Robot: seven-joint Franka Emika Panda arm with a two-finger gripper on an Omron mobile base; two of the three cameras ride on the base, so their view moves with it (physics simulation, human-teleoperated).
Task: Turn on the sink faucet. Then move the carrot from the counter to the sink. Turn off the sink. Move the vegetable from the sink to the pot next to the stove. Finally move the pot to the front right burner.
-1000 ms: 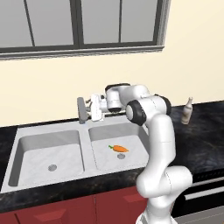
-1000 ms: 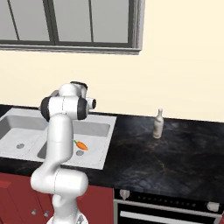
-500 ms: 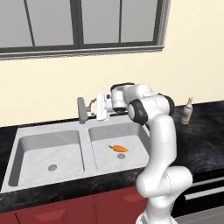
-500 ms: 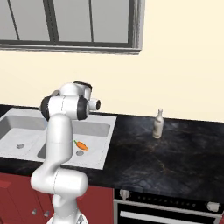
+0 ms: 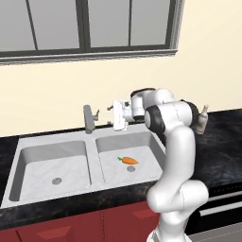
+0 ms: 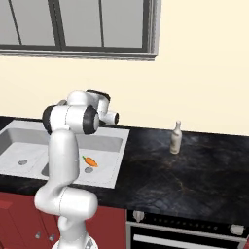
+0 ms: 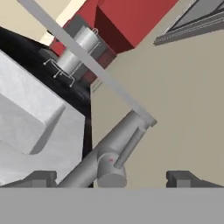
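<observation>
Left base view: our claw sits level just right of the faucet, tips apart, gripping nothing; the carrot already lies in the sink's right bowl, left bowl holds just its drain, so we judge shutting off is done: back away from the thin lever, then go for the carrot. Right base view: carrot in the bowl, bottle stands on the bench. Hand view: faucet dead ahead between both wide-set tips; keep backing away from the lever.
</observation>
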